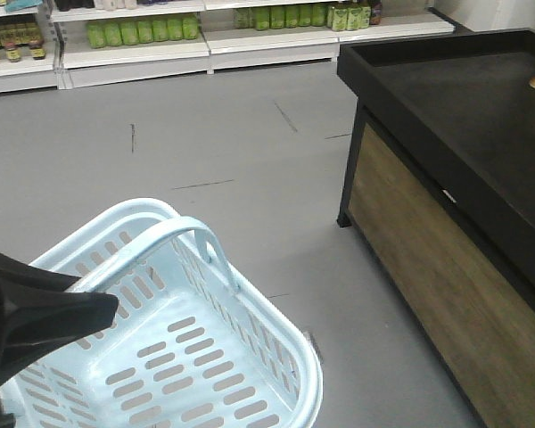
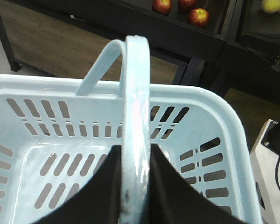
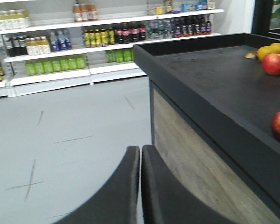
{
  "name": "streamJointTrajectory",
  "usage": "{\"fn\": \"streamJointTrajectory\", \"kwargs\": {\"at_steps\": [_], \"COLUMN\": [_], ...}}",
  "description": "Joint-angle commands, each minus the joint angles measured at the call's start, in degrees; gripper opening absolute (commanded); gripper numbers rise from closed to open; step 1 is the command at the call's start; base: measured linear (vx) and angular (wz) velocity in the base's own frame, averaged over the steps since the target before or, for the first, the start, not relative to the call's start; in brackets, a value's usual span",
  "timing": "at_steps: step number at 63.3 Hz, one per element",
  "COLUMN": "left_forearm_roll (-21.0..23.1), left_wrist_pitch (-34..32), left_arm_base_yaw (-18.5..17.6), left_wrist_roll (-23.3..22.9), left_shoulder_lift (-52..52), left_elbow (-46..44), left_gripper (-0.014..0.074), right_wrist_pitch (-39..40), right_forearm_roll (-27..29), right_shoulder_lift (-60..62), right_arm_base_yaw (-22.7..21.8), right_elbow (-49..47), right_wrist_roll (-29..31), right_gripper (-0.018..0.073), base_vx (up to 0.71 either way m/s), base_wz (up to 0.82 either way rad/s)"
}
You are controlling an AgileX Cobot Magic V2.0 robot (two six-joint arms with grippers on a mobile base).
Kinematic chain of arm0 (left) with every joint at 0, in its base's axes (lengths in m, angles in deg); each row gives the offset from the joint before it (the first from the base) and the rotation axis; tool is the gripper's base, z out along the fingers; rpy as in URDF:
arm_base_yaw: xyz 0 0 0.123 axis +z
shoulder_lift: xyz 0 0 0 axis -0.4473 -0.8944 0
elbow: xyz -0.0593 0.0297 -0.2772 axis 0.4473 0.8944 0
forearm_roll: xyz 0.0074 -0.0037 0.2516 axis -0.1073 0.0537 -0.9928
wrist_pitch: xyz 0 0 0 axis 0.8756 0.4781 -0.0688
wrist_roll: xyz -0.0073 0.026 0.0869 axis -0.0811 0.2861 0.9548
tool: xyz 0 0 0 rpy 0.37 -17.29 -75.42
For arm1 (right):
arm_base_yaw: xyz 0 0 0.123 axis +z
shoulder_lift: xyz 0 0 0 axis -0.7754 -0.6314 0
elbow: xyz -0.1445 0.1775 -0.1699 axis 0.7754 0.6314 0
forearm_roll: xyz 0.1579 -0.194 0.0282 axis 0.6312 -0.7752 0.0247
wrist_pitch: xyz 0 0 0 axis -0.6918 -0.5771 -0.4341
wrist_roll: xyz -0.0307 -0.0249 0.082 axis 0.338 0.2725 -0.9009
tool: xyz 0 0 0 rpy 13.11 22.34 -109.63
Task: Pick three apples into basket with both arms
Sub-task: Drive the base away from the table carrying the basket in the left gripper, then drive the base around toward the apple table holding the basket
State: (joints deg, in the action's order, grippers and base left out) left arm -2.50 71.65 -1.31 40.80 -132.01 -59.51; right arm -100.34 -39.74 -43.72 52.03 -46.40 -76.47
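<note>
Three dark red round apples [image 2: 198, 17] lie on the black counter [image 1: 481, 125], close behind its front rim. None is in the pale blue slotted plastic basket [image 2: 214, 154], held just in front of the counter. The left arm's black fingers [image 2: 102, 186] clamp the basket's hoop handle [image 2: 136, 93]. The right arm's fingers [image 3: 123, 186] are pressed together, empty. The basket may swing on its hinged handle or strike the counter, so a released apple could miss.

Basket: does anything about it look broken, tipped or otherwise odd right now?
Nothing looks broken or spilled. The basket is empty, its handle upright in the left gripper. Only small dark scuffs mark the handle near the gripper.
</note>
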Motion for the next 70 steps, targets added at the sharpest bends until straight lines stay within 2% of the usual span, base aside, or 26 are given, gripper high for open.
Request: {"fn": "streamJointTrajectory", "kwargs": {"at_steps": [1, 29, 70], "left_forearm_roll": [2.7, 2.7, 2.7], "left_wrist_pitch": [-4.7, -4.7, -4.7], "left_arm_base_yaw": [-0.2, -0.2, -0.2], "left_wrist_roll": [-0.2, -0.2, -0.2], "left_shoulder_lift": [0.6, 0.6, 0.6], "left_elbow": [-1.8, -1.8, -1.8], "left_gripper": [-0.0006, -0.0006, -0.0006], "right_wrist_pitch": [4.2, 4.2, 4.2], "right_forearm_roll": [-0.5, -0.5, -0.5], "right_shoulder_lift": [0.7, 0.7, 0.7], "right_arm_base_yaw": [0.0, 0.0, 0.0], "right_elbow": [0.8, 0.8, 0.8], "right_wrist_roll": [0.3, 0.3, 0.3], "right_gripper": [-0.0005, -0.0005, -0.0005], "base_vx": [-0.11, -0.07, 0.00], "base_wz": [0.33, 0.22, 0.02]}}
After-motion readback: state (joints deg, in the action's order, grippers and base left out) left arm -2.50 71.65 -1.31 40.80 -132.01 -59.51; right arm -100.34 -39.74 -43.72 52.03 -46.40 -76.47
